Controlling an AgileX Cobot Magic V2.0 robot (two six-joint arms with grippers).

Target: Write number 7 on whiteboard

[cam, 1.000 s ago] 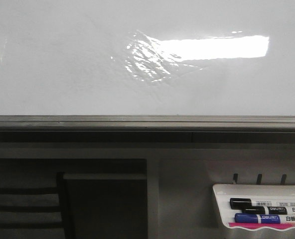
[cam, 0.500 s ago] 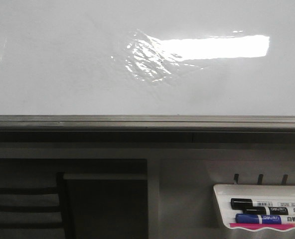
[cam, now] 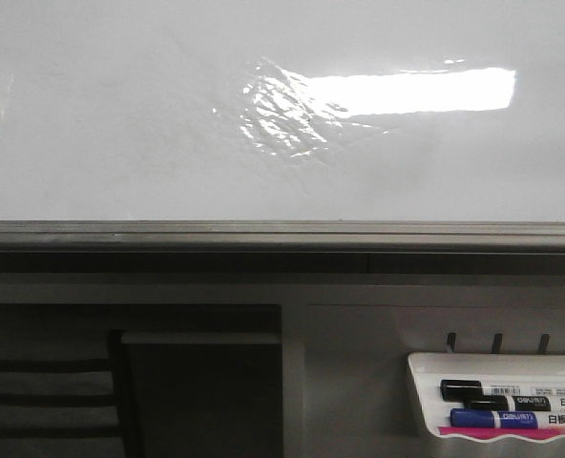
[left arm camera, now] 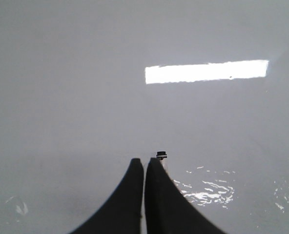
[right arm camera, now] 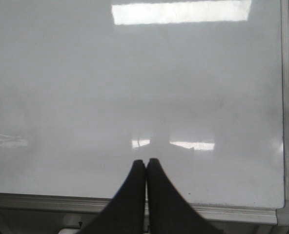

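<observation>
The whiteboard [cam: 120,124] fills the upper front view, glossy white with a bright glare bar and a wrinkled film patch [cam: 282,114]. No number 7 shows on it in any view. Neither gripper shows in the front view. In the left wrist view my left gripper [left arm camera: 144,161] is shut, and a marker's black tip [left arm camera: 161,155] pokes out beside one fingertip, just off the board [left arm camera: 86,73]. In the right wrist view my right gripper [right arm camera: 145,162] is shut and empty, above the board [right arm camera: 134,73] near its grey edge rail [right arm camera: 232,212].
The board's grey metal rail [cam: 282,234] runs across the front view. Below it at the right hangs a small white marker tray [cam: 426,401] with two black markers [cam: 492,389] and a blue marker [cam: 497,418]. A dark chair back [cam: 44,391] is at the lower left.
</observation>
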